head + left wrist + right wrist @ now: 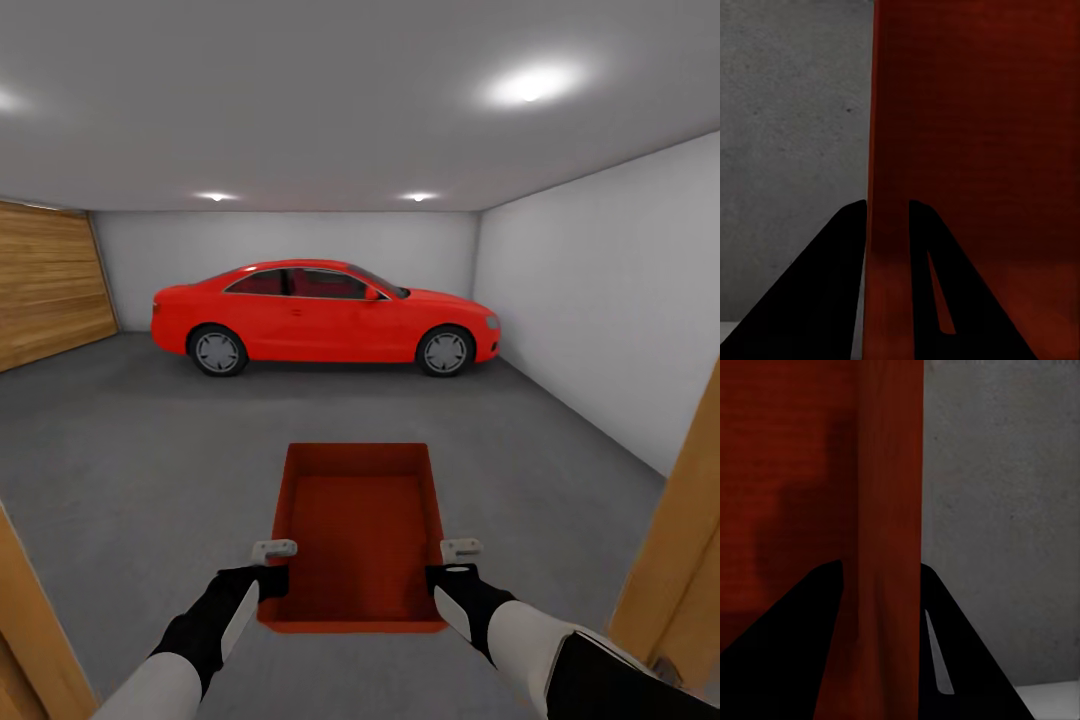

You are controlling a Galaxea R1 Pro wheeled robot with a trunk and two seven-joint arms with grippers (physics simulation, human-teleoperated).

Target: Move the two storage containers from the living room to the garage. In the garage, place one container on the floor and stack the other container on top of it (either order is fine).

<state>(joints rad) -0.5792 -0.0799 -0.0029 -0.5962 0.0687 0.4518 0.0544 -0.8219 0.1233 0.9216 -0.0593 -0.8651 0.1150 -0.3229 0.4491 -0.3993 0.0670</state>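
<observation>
The shallow orange-red ribbed open-topped bin (362, 530), seemingly light and stiff, handles best as now: left hand (268, 580) and right hand (448, 578) each clamp a near side wall.

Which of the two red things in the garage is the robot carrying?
The open-topped red storage container, with the left gripper and right gripper clamped on its side walls; the red car is parked beyond.

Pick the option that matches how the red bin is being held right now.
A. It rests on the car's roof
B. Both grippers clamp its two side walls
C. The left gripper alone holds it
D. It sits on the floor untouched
B: the left gripper and the right gripper each have fingers astride one side wall of the red bin, seen up close in both wrist views.
</observation>
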